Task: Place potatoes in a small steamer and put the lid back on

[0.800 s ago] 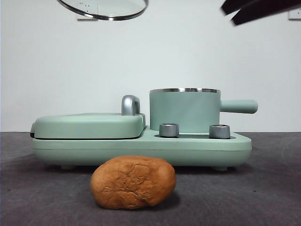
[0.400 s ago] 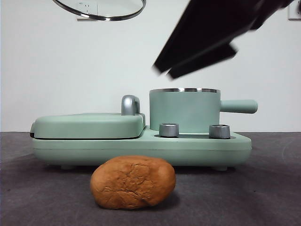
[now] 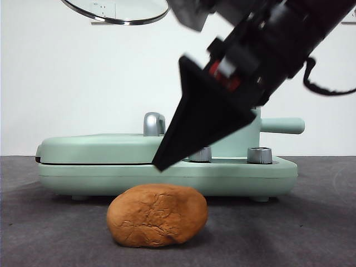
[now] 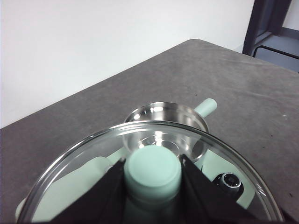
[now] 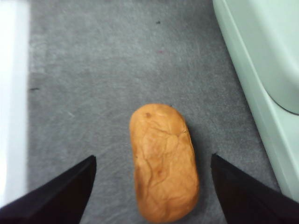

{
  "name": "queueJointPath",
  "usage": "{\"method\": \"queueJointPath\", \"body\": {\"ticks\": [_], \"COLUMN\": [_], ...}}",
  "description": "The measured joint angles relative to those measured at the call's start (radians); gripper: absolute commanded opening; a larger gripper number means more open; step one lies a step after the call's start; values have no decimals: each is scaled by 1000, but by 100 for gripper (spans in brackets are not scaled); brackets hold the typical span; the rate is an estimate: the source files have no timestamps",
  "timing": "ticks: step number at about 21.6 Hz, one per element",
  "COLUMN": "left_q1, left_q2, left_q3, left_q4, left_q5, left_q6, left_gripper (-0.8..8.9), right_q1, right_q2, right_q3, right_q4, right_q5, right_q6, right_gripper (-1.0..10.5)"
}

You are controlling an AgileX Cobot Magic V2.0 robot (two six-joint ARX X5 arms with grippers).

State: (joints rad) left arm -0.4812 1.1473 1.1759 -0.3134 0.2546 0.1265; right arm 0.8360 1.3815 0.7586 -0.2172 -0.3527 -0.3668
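The orange-brown potato (image 3: 157,215) lies on the grey table in front of the appliance; it also shows in the right wrist view (image 5: 163,162). My right gripper (image 5: 152,196) is open, jaws wide apart, above the potato; in the front view (image 3: 167,161) it comes down from the upper right. The mint-green steamer pot (image 4: 167,122) stands open on the appliance, mostly hidden by the arm in the front view; its handle (image 3: 282,125) shows. My left gripper (image 4: 153,177) is shut on the knob of the glass lid (image 4: 93,158), held high above the appliance; the lid's rim (image 3: 117,12) shows at the front view's top.
The mint-green appliance base (image 3: 167,172) carries a flat closed grill plate (image 3: 103,147) with a steel hinge handle (image 3: 154,123) on its left, and two metal knobs (image 3: 259,155). Its edge (image 5: 261,84) lies beside the potato. Grey table surface surrounds it.
The right arm has swung down from the upper right corner to just above the potato. The lid, the potato and the pot have stayed in place.
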Motion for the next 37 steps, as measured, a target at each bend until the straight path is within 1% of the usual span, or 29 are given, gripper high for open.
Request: {"method": "queueJointPath", "body": {"ticks": [1,6,12,13,15,16,18,20,21,23,25,27,32,37], "left_q1": [1,2,2,2,2,2,2,2,2,2,4,6,6,6], "left_q2": [0,0,0,0,0,0,0,0,0,0,0,0,0,0], "left_q3": [0,0,0,0,0,0,0,0,0,0,0,0,0,0], "left_q4": [0,0,0,0,0,0,0,0,0,0,0,0,0,0], "left_q5": [-2,-5,-5,-5,-5,-5,-5,-5,-5,-6,-17,-18,-18,-17], "left_q6": [0,0,0,0,0,0,0,0,0,0,0,-7,-11,-11], "left_gripper": [14,14,14,14,14,14,14,14,14,14,14,14,14,14], "right_q1": [2,2,2,2,2,2,2,2,2,-3,-13,-23,-96,-232], "right_q2": [12,63,135,142,154,157,157,156,156,139,105,48,-202,-465], "right_q3": [0,0,0,0,0,0,0,7,16,24,23,15,8,8], "right_q4": [13,50,53,53,49,45,42,16,-13,-90,-156,-242,-373,-419], "right_q5": [12,16,18,18,19,20,20,40,61,68,68,87,106,224], "right_q6": [-3,-4,-4,-4,-4,-4,-4,-3,-3,-3,5,8,10,31], "right_gripper": [390,390,387,352,227,197,190,190,190,190,190,190,190,190]}}
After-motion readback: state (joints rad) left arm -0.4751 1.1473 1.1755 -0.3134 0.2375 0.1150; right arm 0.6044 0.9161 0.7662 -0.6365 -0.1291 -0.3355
